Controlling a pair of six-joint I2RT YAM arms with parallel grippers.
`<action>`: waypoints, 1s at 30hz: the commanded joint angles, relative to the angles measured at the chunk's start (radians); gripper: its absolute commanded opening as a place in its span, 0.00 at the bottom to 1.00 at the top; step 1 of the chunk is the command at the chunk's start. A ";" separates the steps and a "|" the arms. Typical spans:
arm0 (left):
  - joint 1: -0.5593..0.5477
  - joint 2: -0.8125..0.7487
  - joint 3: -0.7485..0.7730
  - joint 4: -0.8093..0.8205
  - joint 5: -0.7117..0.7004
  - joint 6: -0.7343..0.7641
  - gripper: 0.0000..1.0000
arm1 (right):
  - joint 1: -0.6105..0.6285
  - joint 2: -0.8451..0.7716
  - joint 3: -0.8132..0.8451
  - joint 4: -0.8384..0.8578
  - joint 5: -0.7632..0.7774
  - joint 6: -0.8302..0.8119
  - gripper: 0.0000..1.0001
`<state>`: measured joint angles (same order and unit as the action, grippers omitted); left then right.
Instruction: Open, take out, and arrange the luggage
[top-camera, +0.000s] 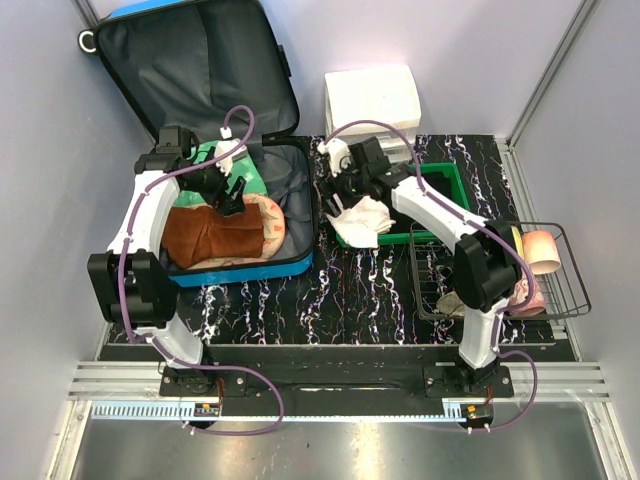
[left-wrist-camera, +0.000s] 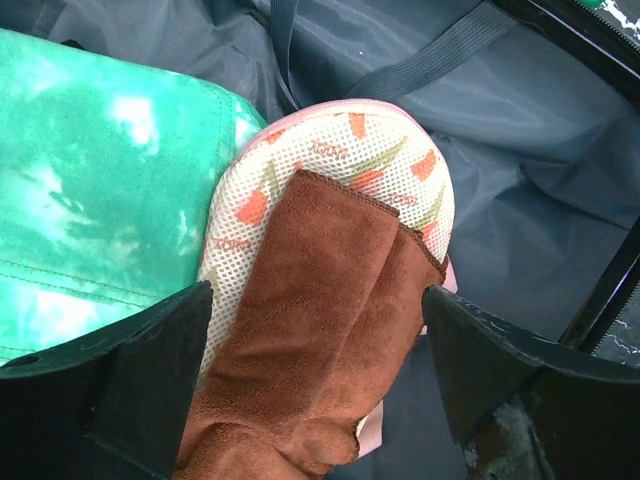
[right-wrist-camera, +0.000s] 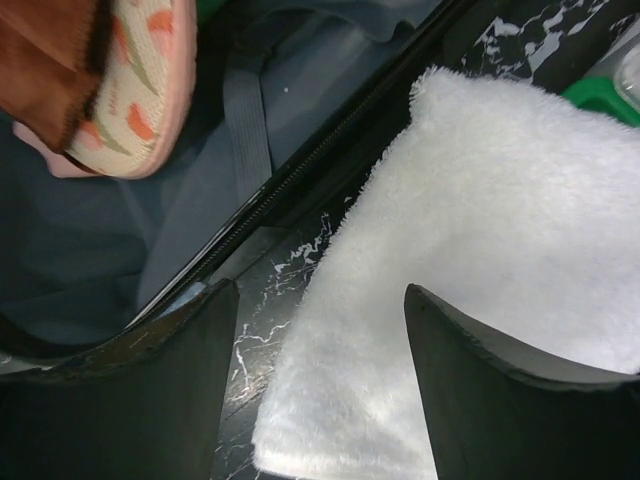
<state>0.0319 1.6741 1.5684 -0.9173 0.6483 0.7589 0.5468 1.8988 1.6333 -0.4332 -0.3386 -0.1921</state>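
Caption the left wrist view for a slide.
Open left gripper over a brown cloth lying on a mesh pouch in the luggage.

No legible text; mesh pouch (left-wrist-camera: 330, 170) lettering too blurred.

- Here's the tabletop (top-camera: 360, 285): black, marbled with white veins, running the whole width.
- On the left, the luggage (top-camera: 250, 272) lies open, its blue shell flat on the marble.
- Just right of it, a fluffy white cloth (top-camera: 365, 220) lies partly in the green tray (top-camera: 455, 185), draped over its edge.
- A white organiser (top-camera: 372, 98) stands at the far edge, behind the tray.
- A wire basket (top-camera: 570, 290) sits at the right side.
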 joint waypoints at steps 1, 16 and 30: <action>0.006 -0.057 -0.036 0.057 0.040 -0.035 0.90 | 0.033 0.066 -0.013 0.031 0.116 -0.056 0.76; 0.007 -0.034 -0.001 0.055 0.048 -0.027 0.90 | 0.031 0.149 -0.047 0.042 0.251 -0.124 0.30; 0.013 -0.022 0.001 0.057 0.053 -0.012 0.90 | -0.308 -0.052 -0.061 -0.067 0.047 -0.036 0.00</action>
<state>0.0341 1.6577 1.5372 -0.8886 0.6563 0.7330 0.4068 1.9343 1.5845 -0.4458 -0.2077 -0.2695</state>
